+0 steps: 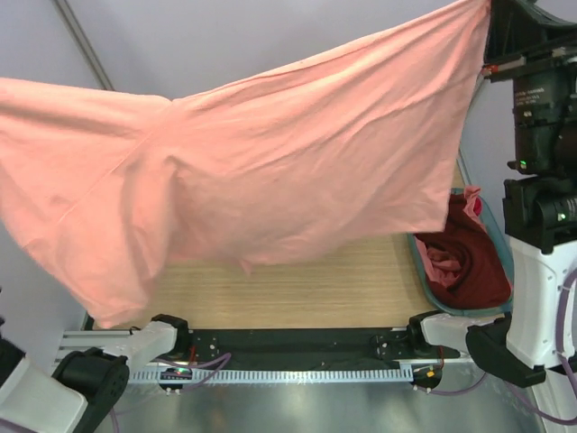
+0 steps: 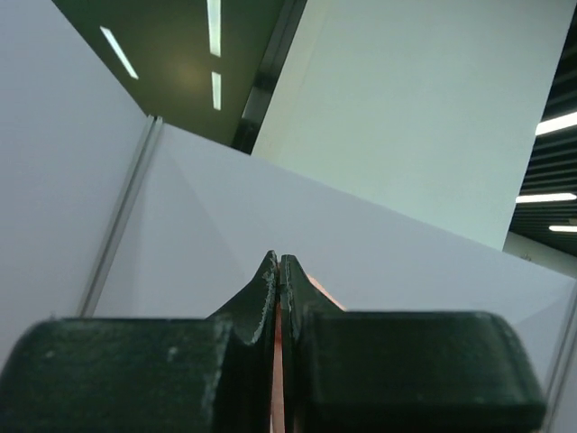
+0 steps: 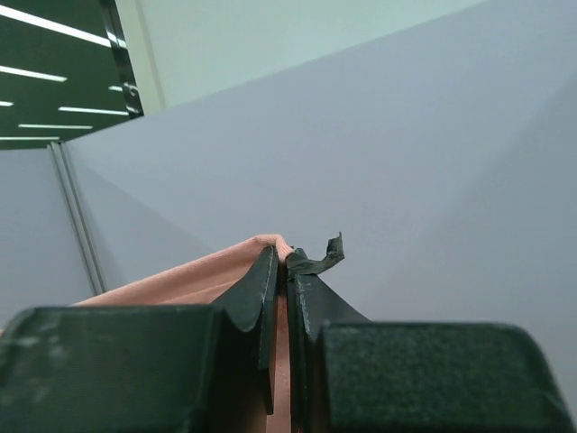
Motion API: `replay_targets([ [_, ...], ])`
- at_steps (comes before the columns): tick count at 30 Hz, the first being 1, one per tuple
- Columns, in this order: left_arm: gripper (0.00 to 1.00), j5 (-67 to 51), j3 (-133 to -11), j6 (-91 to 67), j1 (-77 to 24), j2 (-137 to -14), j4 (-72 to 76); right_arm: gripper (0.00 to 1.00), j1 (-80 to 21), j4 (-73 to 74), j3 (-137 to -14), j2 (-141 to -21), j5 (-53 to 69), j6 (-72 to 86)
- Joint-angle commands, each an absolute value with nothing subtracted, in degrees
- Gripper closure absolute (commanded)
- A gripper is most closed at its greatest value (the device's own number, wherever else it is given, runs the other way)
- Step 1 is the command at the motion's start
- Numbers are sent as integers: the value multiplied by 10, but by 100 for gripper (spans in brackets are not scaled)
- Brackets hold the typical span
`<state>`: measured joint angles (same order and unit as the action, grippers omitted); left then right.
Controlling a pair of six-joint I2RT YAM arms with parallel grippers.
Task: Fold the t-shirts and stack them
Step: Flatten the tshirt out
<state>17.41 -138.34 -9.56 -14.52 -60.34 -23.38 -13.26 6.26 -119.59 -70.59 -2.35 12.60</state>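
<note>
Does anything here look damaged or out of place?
Yes. On the right gripper, a black strip curls away from one fingertip, as if its covering were peeling. The salmon-pink t-shirt it holds looks intact, only slanted, higher on the right.

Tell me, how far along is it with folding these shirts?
Done: nothing that shows; no folded pile is in view. In hand: one salmon-pink t-shirt hangs spread in the air, pinched by the left gripper and the right gripper. Left: folding it, then the maroon shirt and pink cloth bunched in the basket.
</note>
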Motion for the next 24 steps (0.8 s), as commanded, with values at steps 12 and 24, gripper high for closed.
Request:
replay_targets([
  [12,100,182,-1401,-146,-146,-640,-207,99,-129,98,-1160,-692,-7,158],
  [24,100,198,-1419,-249,-146,-614,-196,99,-129,4,-1185,-665,14,196],
])
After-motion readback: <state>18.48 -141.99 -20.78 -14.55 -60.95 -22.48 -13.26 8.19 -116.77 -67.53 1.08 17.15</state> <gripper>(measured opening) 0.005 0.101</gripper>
